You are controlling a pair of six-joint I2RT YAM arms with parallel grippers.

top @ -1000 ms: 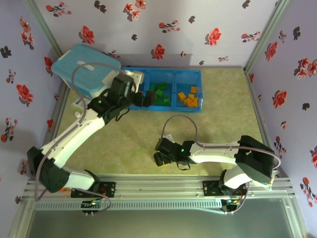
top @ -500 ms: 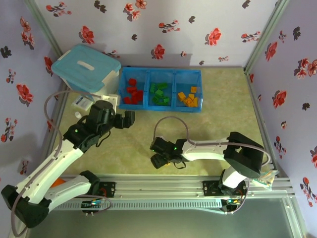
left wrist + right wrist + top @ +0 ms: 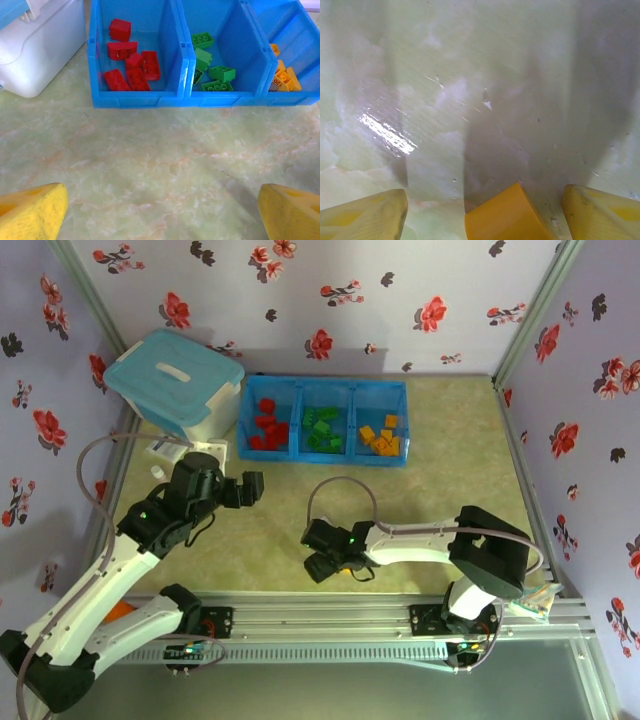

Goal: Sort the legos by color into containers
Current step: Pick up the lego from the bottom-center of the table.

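Two arms, seemingly one brick left to sort. Nearest, the right gripper (image 3: 320,566) sits low on the green marbled worktop (image 3: 440,480), jaws apart around a yellow-orange plastic lego brick (image 3: 502,217), not visibly clamped. Farther, the left gripper (image 3: 250,490), withdrawn from the tray within the last second, hovers with jaws wide and empty. Farthest, the blue three-compartment plastic tray (image 3: 185,50) holds red bricks (image 3: 131,65), green bricks (image 3: 210,75) and yellow-orange bricks (image 3: 282,77), each colour in its own compartment.

No legible text, tiny dark print on one orange lego (image 3: 278,84), unreadable
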